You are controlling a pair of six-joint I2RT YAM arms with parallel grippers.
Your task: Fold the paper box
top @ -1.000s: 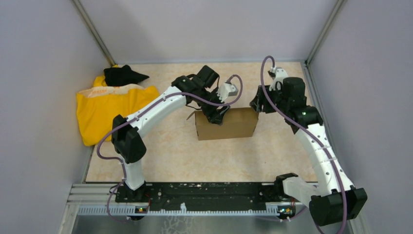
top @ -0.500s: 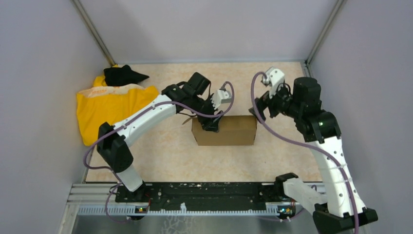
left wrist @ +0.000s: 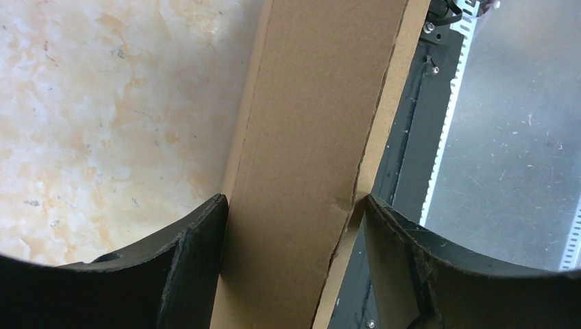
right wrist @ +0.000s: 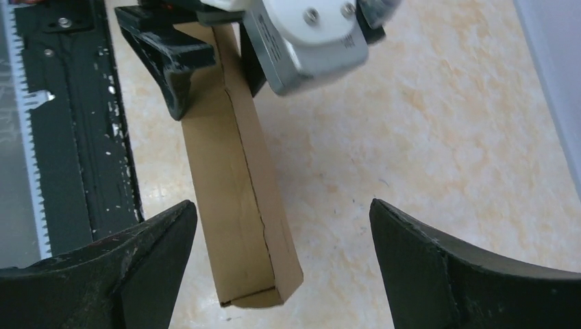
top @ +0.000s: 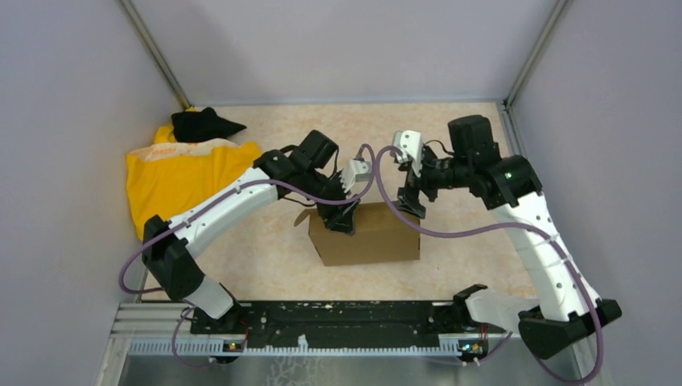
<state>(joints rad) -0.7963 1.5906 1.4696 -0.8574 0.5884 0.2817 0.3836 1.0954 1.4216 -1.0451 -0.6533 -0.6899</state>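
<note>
we see the paper box (top: 366, 235) on edge on the table (top: 470, 261), left gripper (top: 338, 220) straddling its top left, right gripper (top: 411, 204) above its right end, cloth (top: 178, 185) far left.

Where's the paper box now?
Top view: the paper box stands centrally, gripped at its upper edge by the left claw; the open right claw hovers by its right end.

Left wrist view: paper box (left wrist: 301, 137) cropped

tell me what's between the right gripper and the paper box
Only bare table: in the right wrist view the open right gripper flanks the paper box at its end, not touching it.
</note>
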